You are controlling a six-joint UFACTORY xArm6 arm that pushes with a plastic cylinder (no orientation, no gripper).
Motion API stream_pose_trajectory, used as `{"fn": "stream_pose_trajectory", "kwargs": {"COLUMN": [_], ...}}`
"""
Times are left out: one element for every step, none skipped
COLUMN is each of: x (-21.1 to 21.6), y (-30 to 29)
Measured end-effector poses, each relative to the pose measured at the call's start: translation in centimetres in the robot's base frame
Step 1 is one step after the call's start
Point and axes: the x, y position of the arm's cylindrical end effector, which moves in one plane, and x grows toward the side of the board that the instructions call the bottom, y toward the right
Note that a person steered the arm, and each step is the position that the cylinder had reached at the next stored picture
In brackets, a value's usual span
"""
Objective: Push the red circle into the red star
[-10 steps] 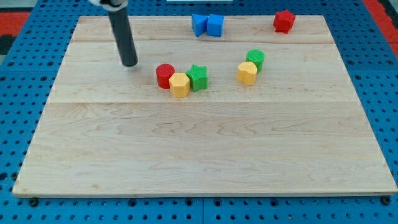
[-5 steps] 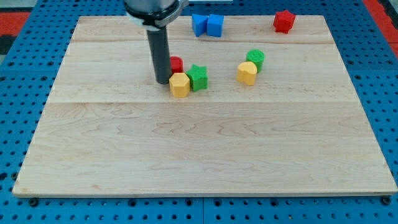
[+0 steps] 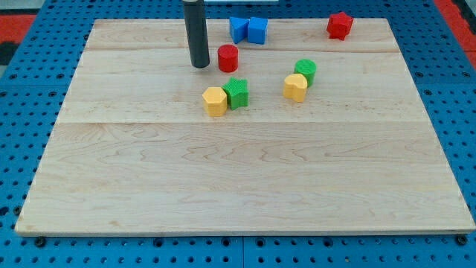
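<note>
Our tip (image 3: 199, 65) is just a plain rod end with nothing to open or close, and it sits on the far part of the board, just left of the red circle (image 3: 227, 57). The red star (image 3: 339, 24) is well apart, off to the right and a bit farther back, near the far right corner. So we think we must push the circle right, passing the two blue blocks (image 3: 248, 30).

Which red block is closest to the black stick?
The red circle. It sits just to the view's right of my tip, with a small gap. The other red one, the red star, is far off at the view's top right.
</note>
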Motion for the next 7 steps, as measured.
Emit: {"fn": "stream_pose_trajectory", "kwargs": {"x": [-0.1,-0.1,-1.9,-4.0,-4.3,-2.7,-1.6], "y": [2.3,5.6,7.9,8.4,11.1,14.4,16.4]}}
